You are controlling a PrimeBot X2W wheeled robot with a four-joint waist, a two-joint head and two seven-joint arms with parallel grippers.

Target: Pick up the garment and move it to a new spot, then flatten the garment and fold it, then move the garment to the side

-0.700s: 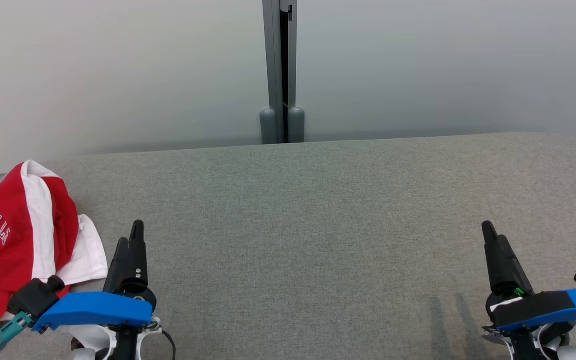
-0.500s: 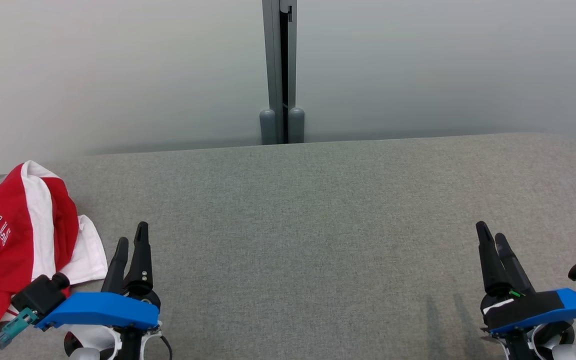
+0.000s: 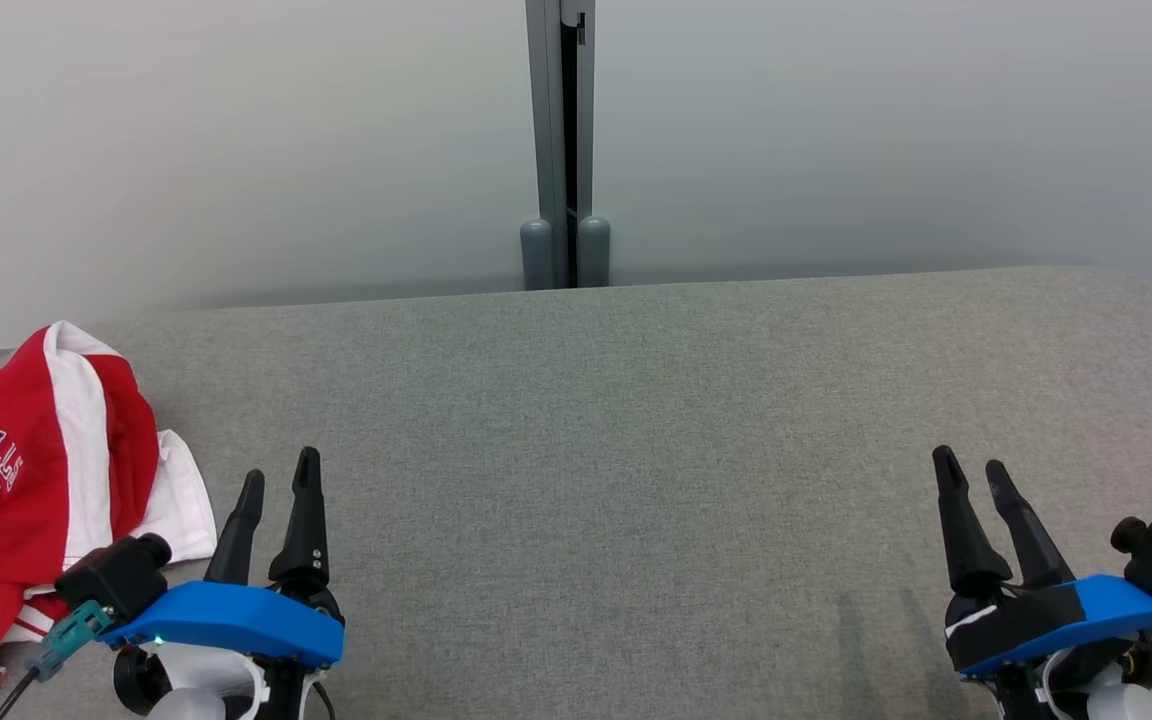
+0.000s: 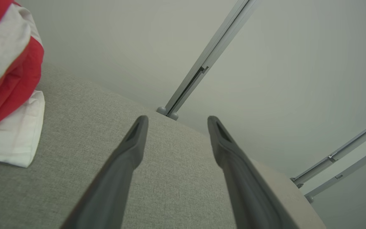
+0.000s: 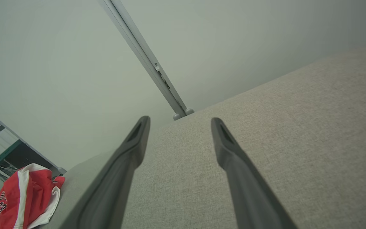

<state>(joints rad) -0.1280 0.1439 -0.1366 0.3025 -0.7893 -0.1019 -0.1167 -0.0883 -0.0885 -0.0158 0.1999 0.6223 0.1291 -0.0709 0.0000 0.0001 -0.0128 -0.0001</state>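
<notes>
Both grippers are open, and both are empty.
The crumpled red-and-white jersey garment (image 3: 26,470) lies at the left edge of the grey fabric worktop (image 3: 636,450). The left gripper (image 3: 281,465) beside it and the right gripper (image 3: 968,460) near the right edge are spread, so pickup looks ready to start.

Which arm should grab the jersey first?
Left. The left gripper is open just beside the crumpled red Bulls jersey at the left end of the grey fabric surface; the right gripper, also open, sits far across it.
</notes>
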